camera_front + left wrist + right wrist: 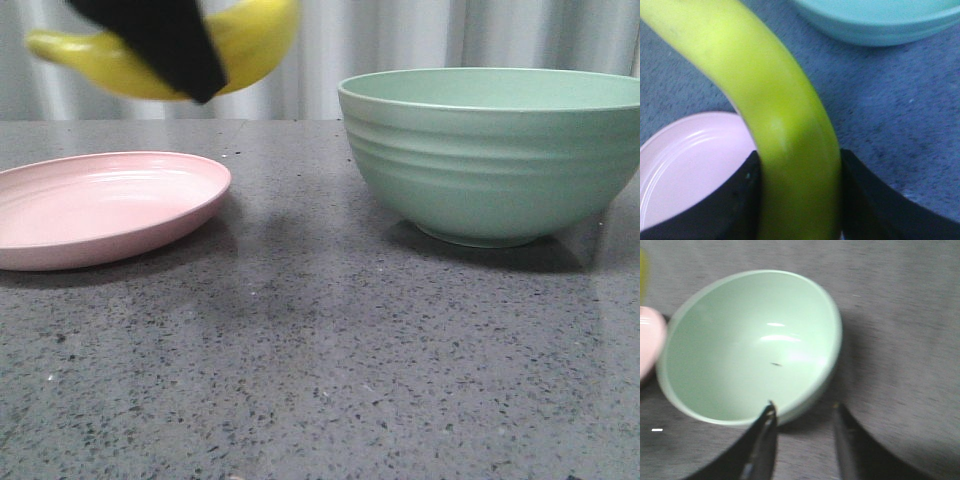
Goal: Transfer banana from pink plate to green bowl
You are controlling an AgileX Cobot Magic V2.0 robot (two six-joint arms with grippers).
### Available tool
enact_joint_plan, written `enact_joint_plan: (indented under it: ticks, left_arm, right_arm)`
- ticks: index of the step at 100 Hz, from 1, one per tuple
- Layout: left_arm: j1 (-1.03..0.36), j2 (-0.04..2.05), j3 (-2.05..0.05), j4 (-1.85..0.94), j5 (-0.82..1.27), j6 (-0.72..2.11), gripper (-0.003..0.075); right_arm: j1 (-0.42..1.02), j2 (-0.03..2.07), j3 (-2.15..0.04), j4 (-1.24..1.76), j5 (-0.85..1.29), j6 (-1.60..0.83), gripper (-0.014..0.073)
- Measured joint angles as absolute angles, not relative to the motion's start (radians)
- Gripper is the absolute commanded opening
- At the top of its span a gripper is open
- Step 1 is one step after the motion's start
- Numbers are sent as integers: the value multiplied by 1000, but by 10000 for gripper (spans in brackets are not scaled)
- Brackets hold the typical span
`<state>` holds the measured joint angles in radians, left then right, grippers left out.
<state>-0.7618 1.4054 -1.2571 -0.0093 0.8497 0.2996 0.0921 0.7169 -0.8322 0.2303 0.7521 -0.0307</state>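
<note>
My left gripper [165, 45] is shut on the yellow banana [255, 40] and holds it in the air above the pink plate [100, 205]. In the left wrist view the banana [785, 125] sits between the two black fingers [725, 205], over the plate [690, 160], with the green bowl [880, 22] beyond. The green bowl [495, 150] stands on the table at the right and is empty inside [750, 345]. My right gripper [802, 412] is open and empty, above the table beside the bowl's rim.
The table [320, 380] is dark grey speckled stone. A pale curtain [400, 40] hangs behind it. The plate's edge [650, 340] and a sliver of banana [642, 275] show in the right wrist view.
</note>
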Motion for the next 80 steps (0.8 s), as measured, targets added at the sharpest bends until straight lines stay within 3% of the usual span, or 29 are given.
enact_joint_plan:
  ticks: [6, 32, 80]
  left_arm:
    - [-806, 1405, -1278, -11, 856, 300, -20]
    - [-925, 1405, -1291, -17, 868, 300, -20]
    - [-935, 1408, -1291, -25, 881, 300, -20]
  right_arm:
    - [135, 762, -881, 275, 752, -32, 431]
    - [255, 1002, -1046, 415, 728, -32, 428]
    - [314, 1374, -1204, 582, 664, -37, 428]
